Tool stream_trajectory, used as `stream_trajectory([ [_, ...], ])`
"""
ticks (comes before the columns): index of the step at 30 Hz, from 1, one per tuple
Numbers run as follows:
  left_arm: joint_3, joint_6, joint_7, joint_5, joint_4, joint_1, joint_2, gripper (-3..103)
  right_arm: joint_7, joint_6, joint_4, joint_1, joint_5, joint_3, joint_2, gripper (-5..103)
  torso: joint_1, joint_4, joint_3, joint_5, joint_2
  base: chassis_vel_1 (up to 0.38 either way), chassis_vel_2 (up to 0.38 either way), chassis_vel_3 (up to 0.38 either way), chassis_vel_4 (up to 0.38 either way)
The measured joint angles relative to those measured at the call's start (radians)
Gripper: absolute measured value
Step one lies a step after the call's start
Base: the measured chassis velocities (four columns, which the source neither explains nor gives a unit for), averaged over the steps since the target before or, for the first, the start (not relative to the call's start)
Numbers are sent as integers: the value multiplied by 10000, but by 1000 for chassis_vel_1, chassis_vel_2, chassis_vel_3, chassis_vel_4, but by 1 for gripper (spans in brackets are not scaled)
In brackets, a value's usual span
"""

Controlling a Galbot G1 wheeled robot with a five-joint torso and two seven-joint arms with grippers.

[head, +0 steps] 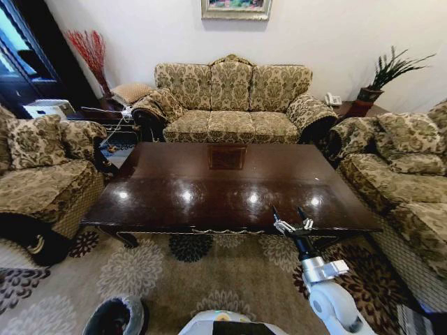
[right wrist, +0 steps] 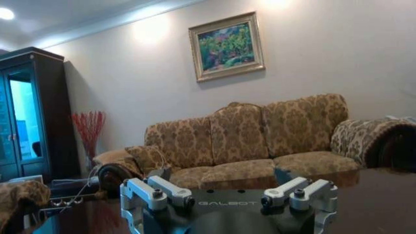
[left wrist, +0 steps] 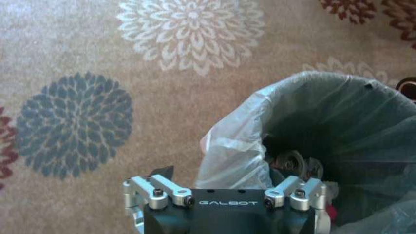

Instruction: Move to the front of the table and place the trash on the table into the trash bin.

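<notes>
- Counter [head: 209, 188] first: the dark glossy top shows only ceiling-light glints and the reflection of the picture on the wall, and I can make out no scraps, wads or bottle on it from the head view.
- Trash [left wrist: 295, 163], as far as I can see it, lies down inside the trash bin [left wrist: 338, 122]: a few crumpled, crinkly bits sit at the bottom of the translucent liner (too jumbled to name one by one).
- Judging by that, the task looks close to finished, with the robot in front of the counter and little or nothing left to collect; I would not swear a tiny piece isn't lost in the gloss.
- Left tool [left wrist: 224, 200] hangs right above the bin's near rim, over the folded bag edge, so the binned trash is just below and ahead of it. Its fingers run out of the left wrist view; they stand wide open, but I cannot tell whether anything is between them.
- Right tool [head: 292, 217] is held up at the counter's front edge, towards the robot's right, well apart from the bin on the carpet at the lower left of the head view. Its two dark fingers stand spread with a clear gap, and nothing is between them.
- Right wrist view looks level across the counter to the patterned sofa [right wrist: 260, 141] behind.
</notes>
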Motion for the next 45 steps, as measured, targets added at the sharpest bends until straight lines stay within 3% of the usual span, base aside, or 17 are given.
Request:
stream_trajectory([
  [7,-16,-312,823,37,-796,671,-258,100,-7,28,-12,227,19,-131,117,100,0,1,0,0,0,0,0,0,0],
  [12,-64,-680,472,62,-1321,888,-364,100,139,-327,197,377,-91,-158,256,100,0,1,0,-3,0,0,0,0,0],
  [14,-98,-938,215,50,-2306,1352,-349,100,538,-1023,482,488,-387,-80,403,100,1,0,0,-5,0,0,0,0,0],
  [15,-98,-938,215,50,-2306,1352,-349,100,538,-1023,482,488,-387,-80,403,100,1,0,0,-5,0,0,0,0,0],
  [17,-222,-1349,484,411,-3737,1940,-132,100,797,-1750,885,652,-785,158,579,100,0,8,1,-6,0,0,0,0,0],
  [20,-386,-1577,749,600,-5254,2283,124,100,952,-2098,1277,675,-1251,309,733,100,0,4,0,-2,0,0,0,0,0],
  [23,-700,-1094,1136,651,-9408,2890,299,100,1202,-2736,2084,625,-1855,520,1063,100,1,-3,1,0,0,0,0,0,0],
  [24,-700,-1094,1136,651,-9408,2890,299,100,1202,-2736,2084,625,-1855,520,1063,100,1,-3,1,0,0,0,0,0,0],
  [26,-719,-856,1429,780,-11803,3033,472,100,1192,-3026,2446,399,-1998,760,1234,100,1,1,2,-1,0,0,0,0,0],
  [28,-678,-759,1459,809,-12379,3037,561,100,1192,-3031,2513,294,-2033,860,1265,100,1,2,1,4,-1,0,0,0,0],
  [31,-116,7,1546,1244,-15043,2955,1195,100,1677,-2442,2610,-837,-2267,1866,1220,100,1,-2,2,5,0,0,0,0,0],
  [36,423,41,1862,2212,-15556,2962,1204,100,1249,-2140,2556,-1559,-1783,2684,994,100,1,-6,1,0,0,0,0,0,0],
  [37,491,19,1898,2417,-15558,2996,1079,100,1007,-2125,2576,-1623,-1697,2643,986,100,0,2,1,2,0,0,0,0,0],
  [38,512,121,1913,2529,-15554,2949,1056,100,817,-2062,2637,-1694,-1689,2530,1046,100,0,11,1,2,0,0,0,0,0],
  [41,618,293,1989,2824,-15517,2756,1240,100,732,-1955,2829,-1892,-1886,2153,1306,100,1,5,1,1,0,0,0,0,0],
  [43,1107,319,2015,3331,-15455,2598,1556,100,1141,-1903,3237,-2150,-2613,1211,1804,100,1,-3,1,0,0,0,0,0,0],
  [45,1243,319,2015,3345,-15442,2595,1592,100,1181,-1903,3330,-2192,-2794,1026,1894,100,1,-2,1,-4,0,0,0,0,0],
])
